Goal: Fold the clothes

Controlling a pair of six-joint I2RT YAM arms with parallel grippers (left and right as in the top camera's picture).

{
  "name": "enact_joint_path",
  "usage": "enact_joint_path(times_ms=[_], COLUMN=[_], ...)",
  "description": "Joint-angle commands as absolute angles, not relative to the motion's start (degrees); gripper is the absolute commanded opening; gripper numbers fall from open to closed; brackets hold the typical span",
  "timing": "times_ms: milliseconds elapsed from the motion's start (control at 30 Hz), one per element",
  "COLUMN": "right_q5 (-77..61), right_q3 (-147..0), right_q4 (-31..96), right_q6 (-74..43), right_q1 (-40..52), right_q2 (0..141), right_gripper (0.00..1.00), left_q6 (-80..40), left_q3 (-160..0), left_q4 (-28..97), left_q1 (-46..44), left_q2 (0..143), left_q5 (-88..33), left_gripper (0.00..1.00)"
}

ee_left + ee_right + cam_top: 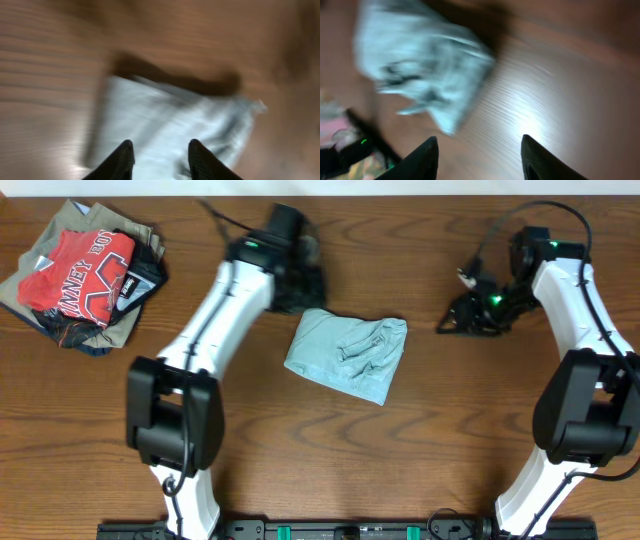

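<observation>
The pale blue-grey garment [346,352] lies in a folded, wrinkly bundle at the middle of the wooden table. My left gripper [300,288] hovers just beyond its far left corner. In the blurred left wrist view the garment [165,125] lies past my open, empty fingers [162,150]. My right gripper [468,315] is to the right of the garment, apart from it. In the blurred right wrist view its fingers [480,152] are open and empty, with the garment [420,65] ahead at upper left.
A pile of other clothes [85,275], with a red T-shirt with white lettering on top of dark and khaki garments, sits at the table's far left corner. Bare wood [330,450] surrounds the garment.
</observation>
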State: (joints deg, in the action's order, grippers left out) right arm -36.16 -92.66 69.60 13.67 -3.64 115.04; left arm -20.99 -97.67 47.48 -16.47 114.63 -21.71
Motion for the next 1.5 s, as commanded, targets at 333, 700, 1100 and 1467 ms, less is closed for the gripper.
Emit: enact_joint_path(times_ms=[333, 700, 1100, 1467], right_q5=[-41.34, -27.20, -11.84, 2.96], right_q3=[-93.62, -93.62, -93.65, -93.65], right_q4=[58.35, 62.39, 78.94, 78.91], right_q6=[20.16, 15.22, 11.07, -2.74], right_q1=[17.08, 25.85, 18.65, 10.02], right_q2=[116.46, 123.92, 122.26, 122.23], right_gripper=[0.68, 0.52, 0.37, 0.38], left_q6=[-24.27, -24.27, -24.27, -24.03], left_q3=[-97.91, -97.73, -97.73, -97.73], left_q4=[50.30, 51.29, 52.47, 52.34], left_q1=[-6.50, -6.70, -6.76, -8.58], left_q2=[113.27, 113.27, 113.27, 114.30], left_q5=[-17.91, -17.91, -17.91, -17.91], left_gripper=[0.51, 0.52, 0.56, 0.78])
